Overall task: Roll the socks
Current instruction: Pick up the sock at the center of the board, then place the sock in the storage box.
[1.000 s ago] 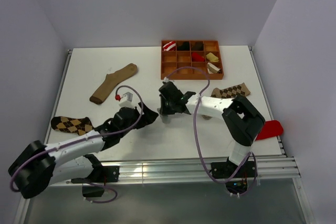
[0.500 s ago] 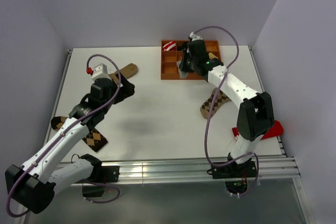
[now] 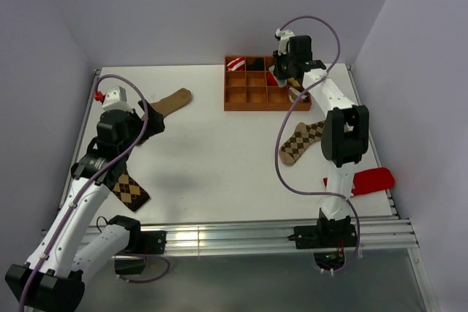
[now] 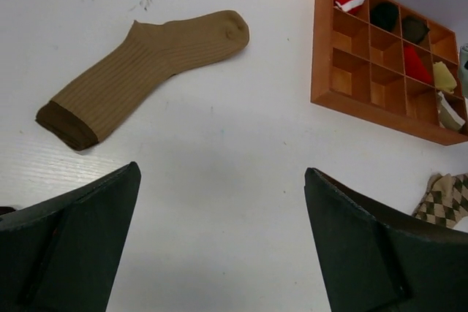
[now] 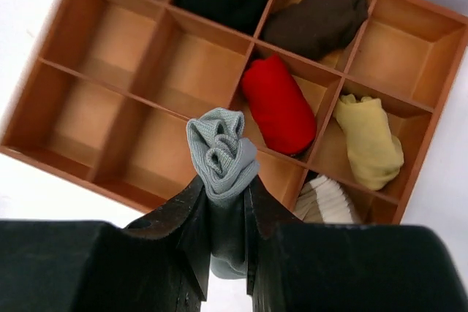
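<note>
My right gripper (image 5: 224,180) is shut on a rolled grey sock (image 5: 221,153), holding it above the middle compartments of the wooden tray (image 5: 44,144). In the top view this gripper (image 3: 287,78) hangs over the tray's right half. A light argyle sock (image 3: 301,140) lies flat on the table in front of the tray. The darker argyle sock (image 3: 130,189) lies at the near left, partly under my left arm. My left gripper (image 4: 221,171) stands wide open over bare table, with nothing between its fingers.
A long tan sock (image 4: 146,71) lies at the back left, just beyond my left gripper (image 3: 150,126). The tray (image 3: 252,96) holds several rolled socks: striped, black, brown, red, yellow and white. A red object (image 3: 373,179) lies at the table's right edge.
My right arm carried the grey sock from the table's middle back to above the tray. My left arm swung left and back toward the tan sock, its jaws opening fully.
</note>
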You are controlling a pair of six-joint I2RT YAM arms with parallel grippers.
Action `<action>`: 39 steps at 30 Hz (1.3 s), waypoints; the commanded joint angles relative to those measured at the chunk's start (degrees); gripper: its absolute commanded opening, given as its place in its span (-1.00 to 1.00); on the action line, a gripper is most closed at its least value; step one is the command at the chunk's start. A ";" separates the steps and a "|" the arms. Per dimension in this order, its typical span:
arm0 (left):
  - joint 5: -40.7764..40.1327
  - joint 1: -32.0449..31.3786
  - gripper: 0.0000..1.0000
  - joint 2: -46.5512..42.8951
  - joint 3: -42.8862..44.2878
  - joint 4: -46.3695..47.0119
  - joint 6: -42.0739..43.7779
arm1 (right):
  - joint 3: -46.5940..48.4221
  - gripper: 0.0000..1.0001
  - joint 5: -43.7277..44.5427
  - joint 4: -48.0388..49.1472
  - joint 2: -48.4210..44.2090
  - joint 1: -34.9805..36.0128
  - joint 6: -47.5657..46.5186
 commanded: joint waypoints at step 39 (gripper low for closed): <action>-5.88 1.13 0.99 -2.39 -5.22 3.78 5.47 | 10.44 0.39 -4.02 -12.35 15.70 -0.60 -18.88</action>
